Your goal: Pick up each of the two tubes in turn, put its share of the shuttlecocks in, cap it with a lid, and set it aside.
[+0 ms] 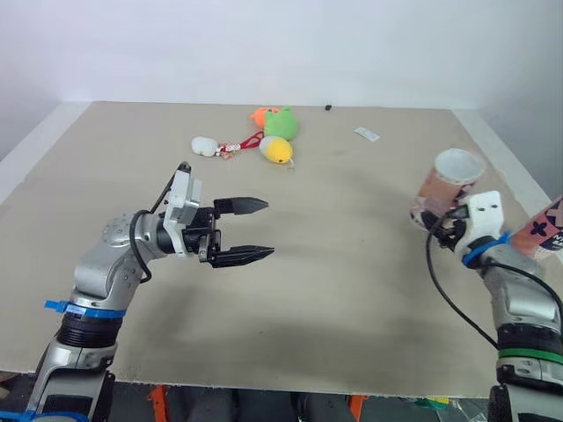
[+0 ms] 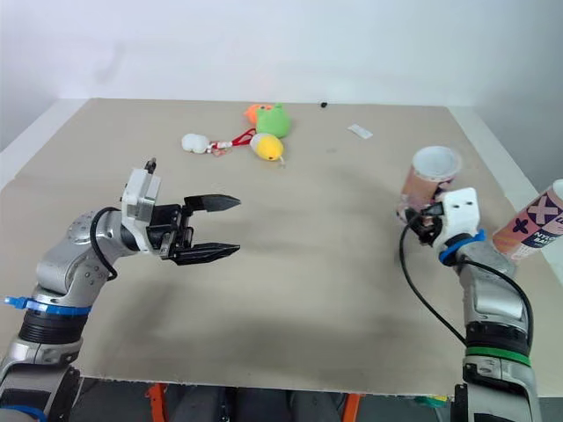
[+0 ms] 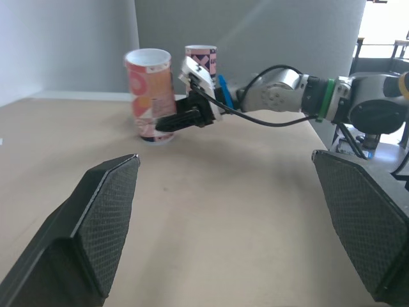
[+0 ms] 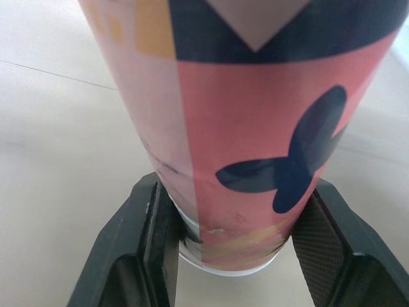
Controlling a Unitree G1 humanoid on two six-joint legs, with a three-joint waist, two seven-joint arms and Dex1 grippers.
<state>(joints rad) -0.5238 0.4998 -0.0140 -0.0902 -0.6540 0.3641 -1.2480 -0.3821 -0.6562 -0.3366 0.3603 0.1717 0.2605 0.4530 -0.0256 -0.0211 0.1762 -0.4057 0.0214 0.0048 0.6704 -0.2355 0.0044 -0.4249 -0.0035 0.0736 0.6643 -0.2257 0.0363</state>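
Note:
A pink patterned tube with an open white mouth stands slightly tilted at the table's right side. My right gripper is shut on it near its base; in the right wrist view both fingers press against the tube. A second tube, pink with dark crosses, stands just right of that arm. My left gripper hovers open and empty over the table's left-middle, pointing right. The left wrist view shows both tubes and my right gripper.
Several soft coloured items, green, orange and yellow, plus a white one, lie at the back centre. A small white slip lies at the back right. The table's right edge runs close to the tubes.

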